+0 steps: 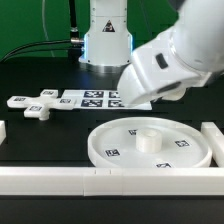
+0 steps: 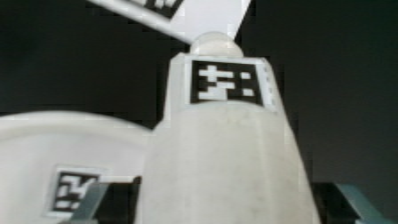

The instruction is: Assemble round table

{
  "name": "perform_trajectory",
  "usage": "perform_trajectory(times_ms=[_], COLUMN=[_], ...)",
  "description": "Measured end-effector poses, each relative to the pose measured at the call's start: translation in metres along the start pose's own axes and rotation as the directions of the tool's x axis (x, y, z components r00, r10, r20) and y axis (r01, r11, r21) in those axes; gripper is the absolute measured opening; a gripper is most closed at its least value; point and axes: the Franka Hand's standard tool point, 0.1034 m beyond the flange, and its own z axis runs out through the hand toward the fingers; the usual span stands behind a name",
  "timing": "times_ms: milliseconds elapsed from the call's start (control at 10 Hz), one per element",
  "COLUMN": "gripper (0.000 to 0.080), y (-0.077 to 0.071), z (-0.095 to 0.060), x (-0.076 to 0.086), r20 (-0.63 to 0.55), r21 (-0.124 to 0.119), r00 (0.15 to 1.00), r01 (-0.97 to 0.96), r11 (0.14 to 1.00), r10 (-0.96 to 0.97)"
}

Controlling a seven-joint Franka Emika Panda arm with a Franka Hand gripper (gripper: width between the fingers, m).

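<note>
One short cylindrical leg [image 2: 222, 140] fills the wrist view, clamped in the gripper [image 2: 228, 205]. The round disc [image 1: 150, 155] lies on the black surface [image 1: 40, 140]; the cross-shaped foot [image 1: 38, 107] sits by the marker board [image 1: 88, 99].

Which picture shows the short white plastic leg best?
The wrist view: the short white cylindrical plastic leg, with its square tag, fills the picture, gripped in the claw. In the exterior view the white robot arm seems to hide it.

Gripper [image 2: 228, 208] masked by the arm [image 1: 170, 60] in the exterior view, leg [image 2: 222, 150] blurred and cropped, disc [image 2: 63, 150] cropped, marker board [image 1: 85, 98] partly covered.
</note>
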Motion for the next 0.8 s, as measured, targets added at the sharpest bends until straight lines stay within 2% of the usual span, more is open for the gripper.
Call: perform_trajectory(times_ms=[100, 200, 300, 500, 700, 800], gripper=[0.0409, 0.0409, 0.0409, 0.0409, 0.0409, 0.0409], y=[0.003, 0.004, 0.007, 0.006, 0.011, 0.013], z=[-0.003, -0.003, -0.009, -0.025, -0.025, -0.027], x=[-0.013, -0.021, -0.021, -0.016, -0.016, -0.014], r20=[-0.051, -0.081, -0.12, -0.262, -0.397, -0.447], r21=[0.009, 0.042, 0.047, 0.021, -0.002, 0.022], r00=[0.996, 0.991, 0.985, 0.958, 0.91, 0.885], r01=[-0.071, -0.104, -0.116, -0.113, -0.129, -0.137], r11=[0.997, 0.994, 0.992, 0.993, 0.992, 0.99], r10=[0.071, 0.107, 0.121, 0.114, 0.117, 0.132])
